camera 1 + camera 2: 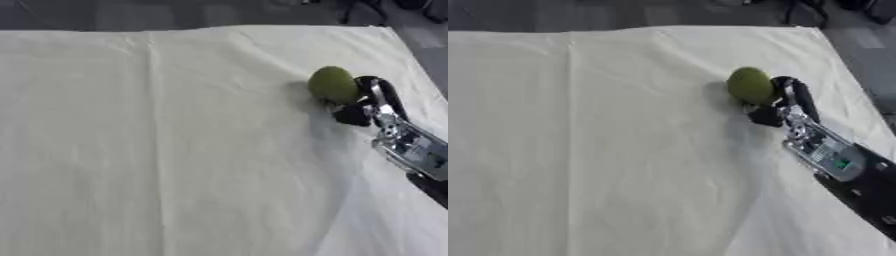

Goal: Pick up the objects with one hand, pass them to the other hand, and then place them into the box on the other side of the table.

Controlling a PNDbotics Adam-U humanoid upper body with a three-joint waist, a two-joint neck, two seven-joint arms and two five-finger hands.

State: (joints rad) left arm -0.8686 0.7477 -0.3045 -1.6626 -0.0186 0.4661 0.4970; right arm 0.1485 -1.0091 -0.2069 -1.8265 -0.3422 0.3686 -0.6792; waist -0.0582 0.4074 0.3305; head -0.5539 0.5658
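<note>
A round green fruit (332, 85) lies on the cream tablecloth (175, 150) at the far right. My right hand (385, 100) comes in from the lower right and is against the fruit's right side. Its fingers (798, 95) curl round the fruit's far right side. The thumb (765, 116) presses in from just below it. The fruit throws a shadow to its left on the cloth, and I cannot tell whether it is lifted. My left hand shows in no view, and no box is in view either.
The cloth covers the whole table, with creases running front to back. The table's right edge (420, 65) runs close past the hand, with grey floor beyond it. Dark objects (385, 10) stand beyond the far right corner.
</note>
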